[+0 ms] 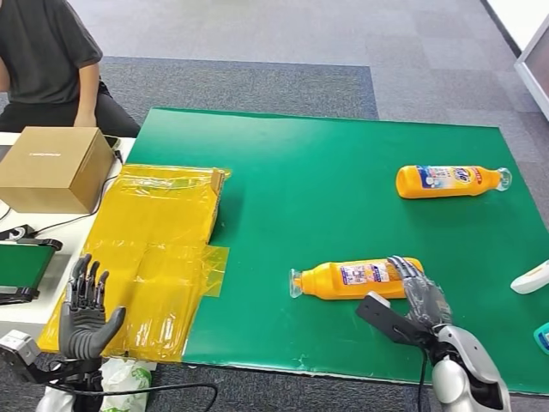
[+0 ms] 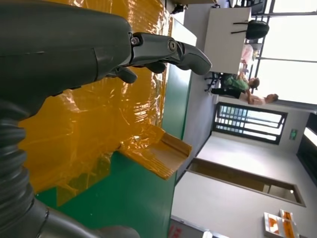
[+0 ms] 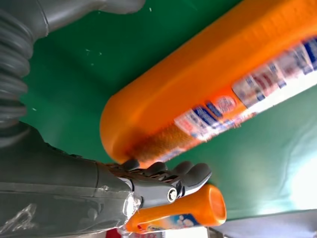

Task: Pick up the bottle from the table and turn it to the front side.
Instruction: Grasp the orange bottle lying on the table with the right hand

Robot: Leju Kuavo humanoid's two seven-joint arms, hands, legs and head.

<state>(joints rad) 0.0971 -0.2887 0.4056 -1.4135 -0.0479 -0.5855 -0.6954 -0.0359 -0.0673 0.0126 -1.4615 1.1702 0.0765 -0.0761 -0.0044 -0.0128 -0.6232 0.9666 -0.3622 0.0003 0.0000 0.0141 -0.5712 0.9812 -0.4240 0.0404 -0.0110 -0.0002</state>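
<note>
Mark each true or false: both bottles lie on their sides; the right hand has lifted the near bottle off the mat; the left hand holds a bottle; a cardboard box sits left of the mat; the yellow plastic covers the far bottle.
1. Both bottles lie flat: true, near bottle, far bottle.
2. Right hand has lifted the near bottle: false, it lies on the mat, fingers at its base.
3. Left hand holds a bottle: false, empty, fingers spread.
4. Box left of mat: true.
5. Yellow plastic covers far bottle: false, they lie far apart.
</note>
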